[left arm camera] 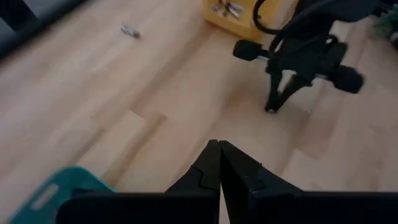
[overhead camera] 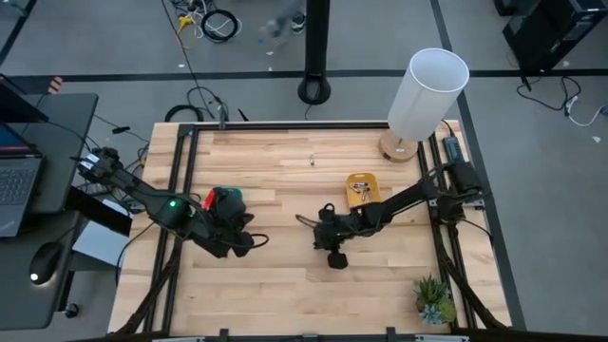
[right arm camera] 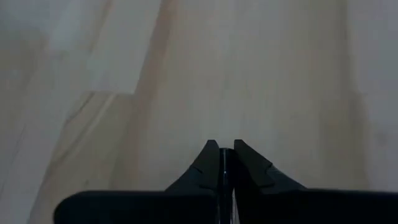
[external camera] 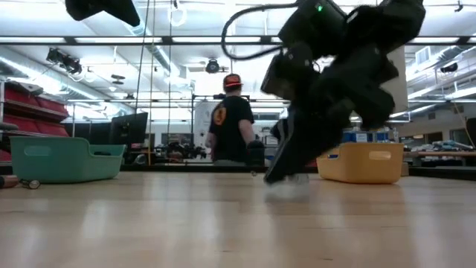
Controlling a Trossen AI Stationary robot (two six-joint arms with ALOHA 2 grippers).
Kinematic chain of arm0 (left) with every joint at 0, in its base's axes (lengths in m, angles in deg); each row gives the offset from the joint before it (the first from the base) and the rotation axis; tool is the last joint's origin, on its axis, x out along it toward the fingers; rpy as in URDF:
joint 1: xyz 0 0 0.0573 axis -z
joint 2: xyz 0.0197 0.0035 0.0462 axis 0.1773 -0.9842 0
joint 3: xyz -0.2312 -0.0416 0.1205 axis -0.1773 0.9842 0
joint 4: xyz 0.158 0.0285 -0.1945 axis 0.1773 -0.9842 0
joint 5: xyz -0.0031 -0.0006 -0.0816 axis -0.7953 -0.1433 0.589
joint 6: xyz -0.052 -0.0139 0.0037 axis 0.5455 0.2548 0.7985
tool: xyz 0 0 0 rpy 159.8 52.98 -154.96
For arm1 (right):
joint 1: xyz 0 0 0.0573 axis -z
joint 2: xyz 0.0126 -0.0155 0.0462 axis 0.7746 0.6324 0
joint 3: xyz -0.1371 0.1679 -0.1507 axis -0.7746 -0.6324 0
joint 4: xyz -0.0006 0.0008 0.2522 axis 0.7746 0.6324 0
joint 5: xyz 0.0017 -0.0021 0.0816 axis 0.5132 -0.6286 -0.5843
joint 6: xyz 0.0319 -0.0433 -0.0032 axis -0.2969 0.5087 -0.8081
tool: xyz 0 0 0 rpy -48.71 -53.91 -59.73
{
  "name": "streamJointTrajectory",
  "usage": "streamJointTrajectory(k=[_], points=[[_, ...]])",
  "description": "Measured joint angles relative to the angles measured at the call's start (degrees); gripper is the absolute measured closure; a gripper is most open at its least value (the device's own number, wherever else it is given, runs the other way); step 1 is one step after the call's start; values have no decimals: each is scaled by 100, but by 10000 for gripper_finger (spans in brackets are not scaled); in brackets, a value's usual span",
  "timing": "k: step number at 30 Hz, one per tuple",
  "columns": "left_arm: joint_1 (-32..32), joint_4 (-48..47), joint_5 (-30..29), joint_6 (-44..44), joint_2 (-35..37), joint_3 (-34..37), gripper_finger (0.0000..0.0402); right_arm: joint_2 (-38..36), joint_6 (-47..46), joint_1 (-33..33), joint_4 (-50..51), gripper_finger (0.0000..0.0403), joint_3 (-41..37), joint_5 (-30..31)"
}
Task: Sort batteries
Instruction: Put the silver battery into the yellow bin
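High view shows the wooden worktop (overhead camera: 285,285) with both dark arms reaching toward its middle. The right tool (overhead camera: 302,220) sits just right of the worktop's centre, low over bare wood, its arm stretching back to the right edge. From the right wrist view the right tool (right arm camera: 226,149) has its two fingers drawn together with only a hairline slit between them, and a thin, dark thing shows gripped there; only plain boards lie ahead of it. The low view has the same tool (external camera: 272,177) with its tip down at the worktop surface.

The left tool (overhead camera: 258,241) hangs over the left half of the worktop, well apart from the right one. In the left wrist view the left tool (left arm camera: 219,148) is pinched closed too, tips touching, holding nothing visible.

A yellow tray (overhead camera: 362,189) lies right of centre, just beside the right arm, and several batteries (overhead camera: 358,192) rest inside it as a small silvery cluster; the left wrist view catches them (left arm camera: 226,8) in that tray (left arm camera: 236,22) as well. One more battery (overhead camera: 312,159) lies alone on bare wood toward the far edge, well apart from both tools.

A green tray (overhead camera: 224,201) sits by the left arm, partly hidden under it; its contents cannot be made out. A white lamp (overhead camera: 427,95) stands at the far right corner and a small plant (overhead camera: 433,299) at the near right. Beyond the worktop, the low view shows a person (external camera: 230,123) standing.
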Motion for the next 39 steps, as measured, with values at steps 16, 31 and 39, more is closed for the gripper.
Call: streamJointTrajectory(k=[16,31,39], points=[[-15,15,-1105,-732,-20,0,387,-2868,62,977,4042,365,22,2020],[-136,137,-1053,879,-20,-2,355,-3149,-1376,1718,3956,251,342,1828],[-369,727,-1092,636,-20,-7,330,-1735,-1485,2841,3248,274,1680,1078]])
